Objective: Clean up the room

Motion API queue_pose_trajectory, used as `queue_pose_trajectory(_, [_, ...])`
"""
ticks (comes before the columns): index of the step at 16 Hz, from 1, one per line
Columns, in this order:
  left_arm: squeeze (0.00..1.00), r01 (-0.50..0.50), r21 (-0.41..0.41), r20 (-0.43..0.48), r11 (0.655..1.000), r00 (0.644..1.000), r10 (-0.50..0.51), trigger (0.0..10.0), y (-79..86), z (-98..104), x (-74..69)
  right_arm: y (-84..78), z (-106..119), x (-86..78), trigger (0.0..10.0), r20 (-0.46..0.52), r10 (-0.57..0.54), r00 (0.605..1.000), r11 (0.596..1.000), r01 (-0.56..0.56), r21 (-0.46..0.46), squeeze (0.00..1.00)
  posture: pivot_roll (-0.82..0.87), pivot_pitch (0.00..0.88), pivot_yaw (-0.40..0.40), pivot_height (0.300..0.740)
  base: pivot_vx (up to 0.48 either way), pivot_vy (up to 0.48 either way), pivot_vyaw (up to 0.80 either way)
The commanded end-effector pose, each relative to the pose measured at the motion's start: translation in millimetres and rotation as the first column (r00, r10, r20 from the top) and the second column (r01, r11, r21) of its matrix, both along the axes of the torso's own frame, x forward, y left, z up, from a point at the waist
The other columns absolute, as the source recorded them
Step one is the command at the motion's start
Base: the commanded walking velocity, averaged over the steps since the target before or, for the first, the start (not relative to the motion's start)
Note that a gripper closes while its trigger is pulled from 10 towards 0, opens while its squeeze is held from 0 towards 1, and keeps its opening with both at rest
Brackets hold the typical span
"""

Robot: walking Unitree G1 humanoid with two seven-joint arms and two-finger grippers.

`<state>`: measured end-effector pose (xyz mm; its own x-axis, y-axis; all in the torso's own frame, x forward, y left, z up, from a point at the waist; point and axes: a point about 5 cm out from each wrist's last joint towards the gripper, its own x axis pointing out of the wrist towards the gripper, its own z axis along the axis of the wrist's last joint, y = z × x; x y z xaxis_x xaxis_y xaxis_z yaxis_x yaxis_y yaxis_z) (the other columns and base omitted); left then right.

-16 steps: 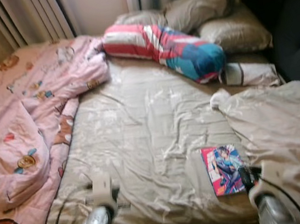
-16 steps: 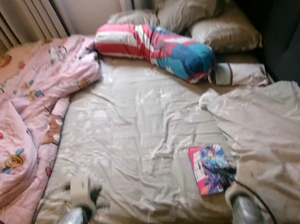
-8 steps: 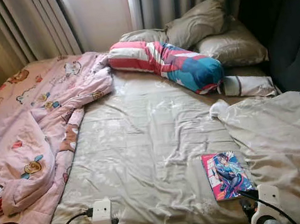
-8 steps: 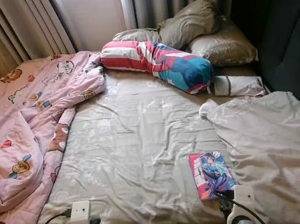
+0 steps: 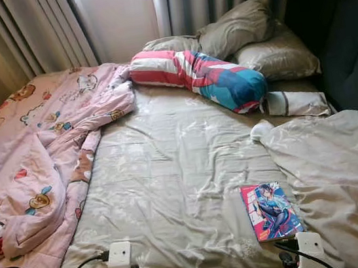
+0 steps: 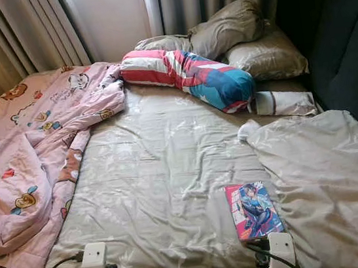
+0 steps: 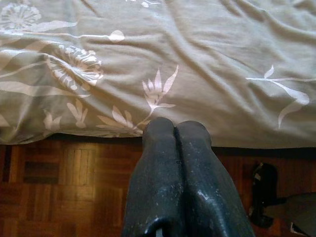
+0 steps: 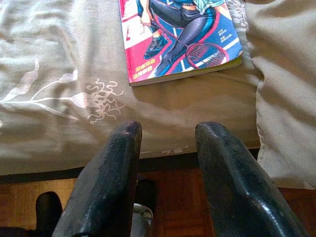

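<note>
Now lining up on the book (image 8: 177,37).
Right gripper (image 8: 165,133), fingers parted, is hovering at its 6 o'clock, needing a forward reach; left gripper (image 7: 175,129) is idling clenched.

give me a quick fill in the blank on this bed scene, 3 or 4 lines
1. The book lies on the ____ sheet.
2. The right end effector has its fingers ____.
3. The left end effector has its fingers ____.
4. The quilt printed with bears is ____ in colour.

Missing words: beige; open; shut; pink
</note>
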<state>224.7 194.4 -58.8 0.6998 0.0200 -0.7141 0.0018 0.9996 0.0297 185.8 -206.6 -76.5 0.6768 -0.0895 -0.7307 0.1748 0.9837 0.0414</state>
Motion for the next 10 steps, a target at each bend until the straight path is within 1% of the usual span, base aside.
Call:
queue_pose_trajectory(1, [0.00, -0.012, 0.007, -0.038, 1.000, 0.999, 0.012, 10.0, 4.0, -4.7, -7.8, 0.9, -0.6, 0.1, 10.0, -0.012, 0.002, 1.000, 1.000, -0.002, 0.001, 0.00, -0.03, 0.000, 0.015, 0.740, 0.000, 0.000, 0.00])
queue_pose_trajectory(4, [0.00, -0.010, -0.012, -0.061, 1.000, 0.998, 0.009, 10.0, -0.3, -9.2, -14.1, 0.5, -1.9, -2.5, 10.0, -0.016, -0.030, 0.999, 0.999, 0.031, 0.012, 0.00, -0.04, 0.000, 0.018, 0.740, 0.000, 0.000, 0.00])
queue_pose_trajectory(7, [0.00, -0.016, -0.022, -0.066, 1.000, 0.998, 0.014, 10.0, -4.4, -11.4, -17.1, 0.4, -4.5, -7.8, 10.0, -0.032, -0.036, 0.999, 0.999, 0.037, 0.025, 0.00, -0.03, 0.000, 0.010, 0.740, 0.000, 0.000, 0.00])
queue_pose_trajectory(10, [0.00, -0.031, -0.021, -0.072, 0.999, 0.997, 0.029, 10.0, -0.7, -12.2, -19.3, 0.4, -5.8, -10.1, 10.0, -0.043, -0.053, 0.998, 0.998, 0.054, 0.026, 0.00, -0.03, 0.000, 0.010, 0.740, 0.000, 0.000, 0.00])
